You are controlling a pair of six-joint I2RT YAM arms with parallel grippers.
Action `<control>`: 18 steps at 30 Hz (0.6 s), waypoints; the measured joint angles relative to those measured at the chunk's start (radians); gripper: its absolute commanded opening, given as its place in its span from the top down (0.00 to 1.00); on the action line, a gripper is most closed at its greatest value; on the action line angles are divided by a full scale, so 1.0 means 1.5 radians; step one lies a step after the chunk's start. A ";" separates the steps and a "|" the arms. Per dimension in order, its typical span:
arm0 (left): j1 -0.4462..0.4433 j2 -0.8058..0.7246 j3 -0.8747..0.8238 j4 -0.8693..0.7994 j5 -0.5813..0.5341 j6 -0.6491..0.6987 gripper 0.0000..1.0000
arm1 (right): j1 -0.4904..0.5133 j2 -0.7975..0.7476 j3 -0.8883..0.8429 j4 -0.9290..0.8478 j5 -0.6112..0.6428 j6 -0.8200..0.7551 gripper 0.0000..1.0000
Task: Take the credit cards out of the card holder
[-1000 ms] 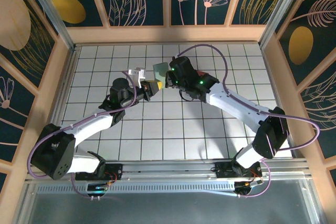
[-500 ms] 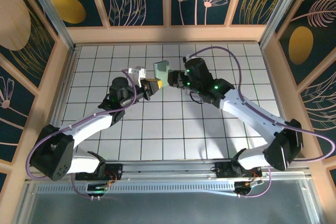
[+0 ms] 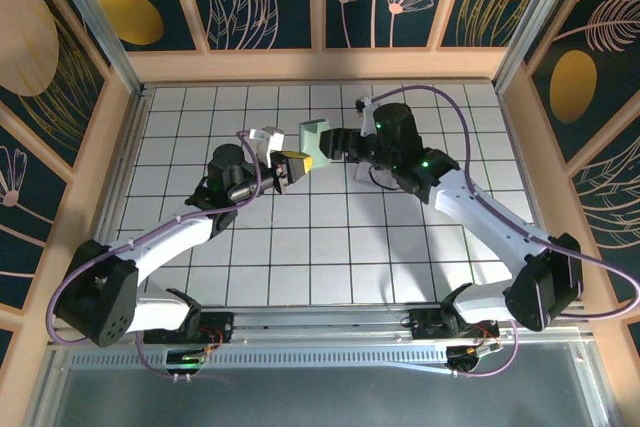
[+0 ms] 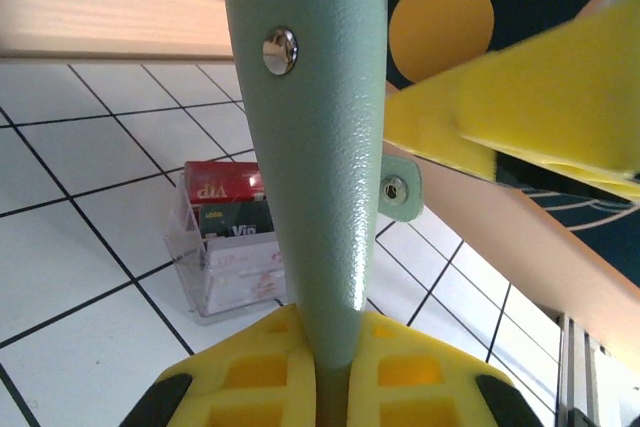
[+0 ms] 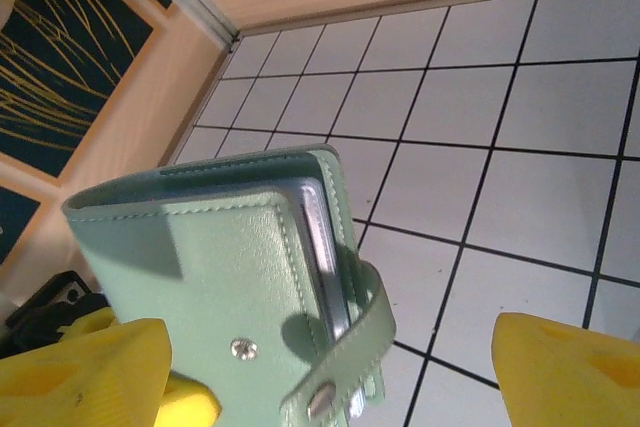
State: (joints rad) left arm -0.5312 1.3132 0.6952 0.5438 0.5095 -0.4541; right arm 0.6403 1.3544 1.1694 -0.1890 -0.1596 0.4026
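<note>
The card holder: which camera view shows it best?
The right wrist view: the card holder appears nearly whole, with strap and snaps. In the left wrist view it is foreshortened and close; in the top external view, a small green shape.

White tube links and black round joints make up the left arm (image 3: 170,239) and right arm (image 3: 482,213), each trailed by a purple cable (image 3: 592,239). Black bases (image 3: 190,325) sit at six o'clock. Small green lights (image 3: 430,159) dot the right wrist. The left gripper (image 4: 320,387) and right gripper (image 5: 330,377) have bright yellow fingers (image 5: 572,372).

Card holder (image 5: 230,267) — pale mint green
</note>
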 measured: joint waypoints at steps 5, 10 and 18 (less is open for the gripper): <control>0.000 -0.003 0.002 -0.002 0.013 0.011 1.00 | -0.001 0.015 0.003 -0.010 0.000 -0.011 0.26; 0.000 -0.005 0.002 -0.002 0.017 0.014 1.00 | -0.021 0.002 -0.019 -0.016 -0.014 -0.014 0.44; 0.000 -0.009 0.002 0.001 0.062 0.022 1.00 | -0.091 -0.068 -0.116 0.006 -0.089 0.007 0.72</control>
State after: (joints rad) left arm -0.5312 1.2991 0.6979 0.5446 0.6029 -0.4213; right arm 0.5041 1.2526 0.9951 -0.1802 -0.2932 0.4126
